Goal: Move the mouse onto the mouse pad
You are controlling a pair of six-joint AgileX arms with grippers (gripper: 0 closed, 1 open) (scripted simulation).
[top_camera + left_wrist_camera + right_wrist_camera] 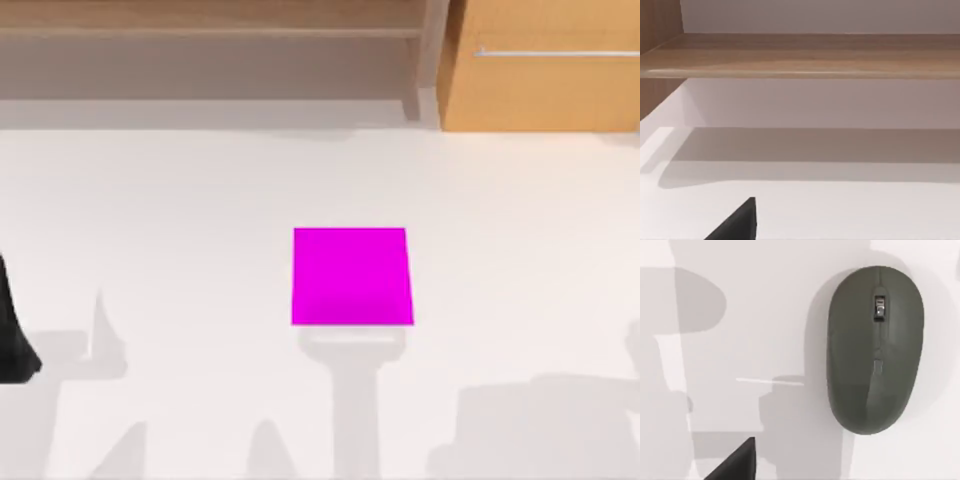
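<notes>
Olive-grey mouse (875,350) lying flat on the white table (765,315), seen from the right wrist, off to one side of a dark fingertip (737,462), untouched. Finger opening: cannot tell, either arm. Magenta mouse pad (351,277) bare at mid-table. Left arm (12,335) at the left edge.

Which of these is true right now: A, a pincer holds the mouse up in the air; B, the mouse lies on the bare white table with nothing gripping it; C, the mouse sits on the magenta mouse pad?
B: the right wrist view shows the mouse flat on the white table, and the top view shows the mouse pad bare.
</notes>
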